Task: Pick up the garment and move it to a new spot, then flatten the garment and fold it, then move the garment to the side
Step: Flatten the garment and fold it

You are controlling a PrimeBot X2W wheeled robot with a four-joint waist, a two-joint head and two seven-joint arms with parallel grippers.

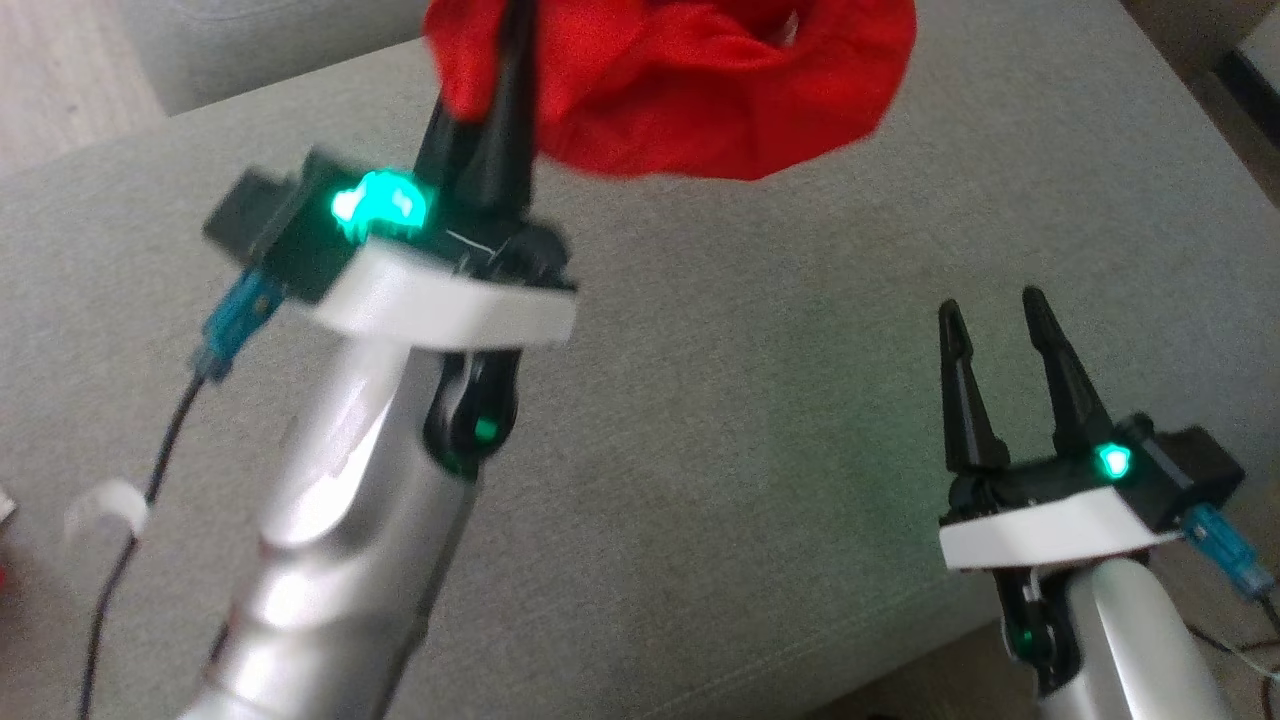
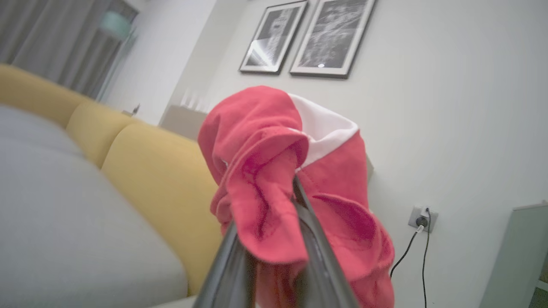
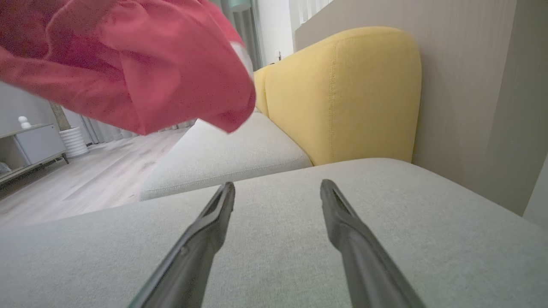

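The garment (image 1: 700,85) is red with a white panel, bunched and hanging in the air above the grey sofa cushion (image 1: 760,420). My left gripper (image 1: 510,60) is raised at the upper left, shut on the garment's cloth. In the left wrist view the garment (image 2: 274,179) drapes over the left finger and hides its tip. My right gripper (image 1: 995,310) stands open low at the right, above the cushion, with nothing between its fingers. From the right wrist view the garment (image 3: 128,68) hangs at the upper left, well apart from the right gripper (image 3: 278,190).
Yellow sofa backrests (image 3: 342,94) line the far side of the grey seat cushions. A seam (image 3: 231,175) divides two seat cushions. Wooden floor (image 3: 77,171) lies beyond the sofa's front edge. A wall socket with a cable (image 2: 421,218) sits on the wall.
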